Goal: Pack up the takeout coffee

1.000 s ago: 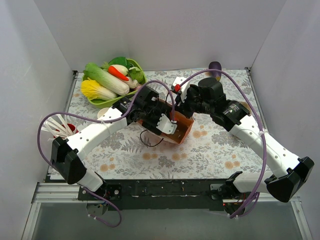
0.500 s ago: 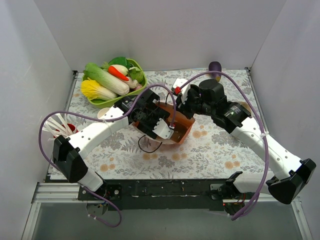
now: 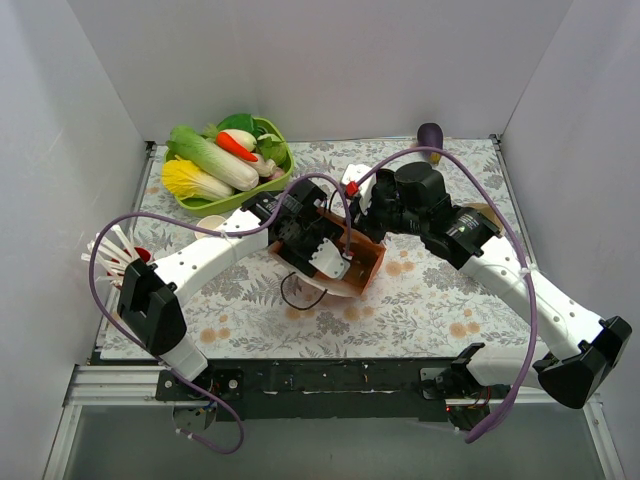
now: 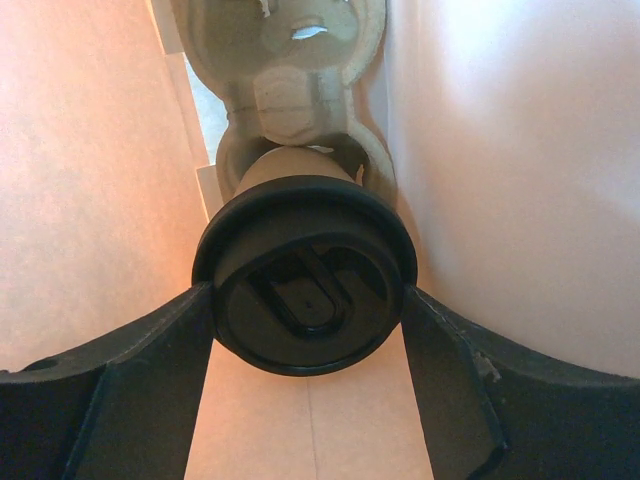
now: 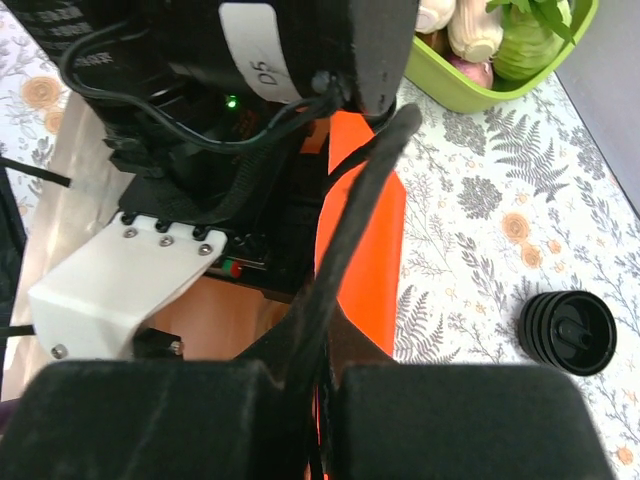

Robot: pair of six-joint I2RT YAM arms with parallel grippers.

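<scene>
Left claw (image 4: 305, 330) — clenched on my lidded coffee cup (image 4: 305, 290), inside the orange bag (image 3: 365, 262). Right claw — closed on the bag's rim.

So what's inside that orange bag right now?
A lidded coffee cup sits in a pulp tray, with the left gripper around its lid. The rest of the orange bag is hidden by the arm.

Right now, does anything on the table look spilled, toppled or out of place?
No spill shows. The coffee cup sits lidded between the left gripper fingers inside the orange bag. One oddity: a stack of black lids stands on the tablecloth, on no cup.
</scene>
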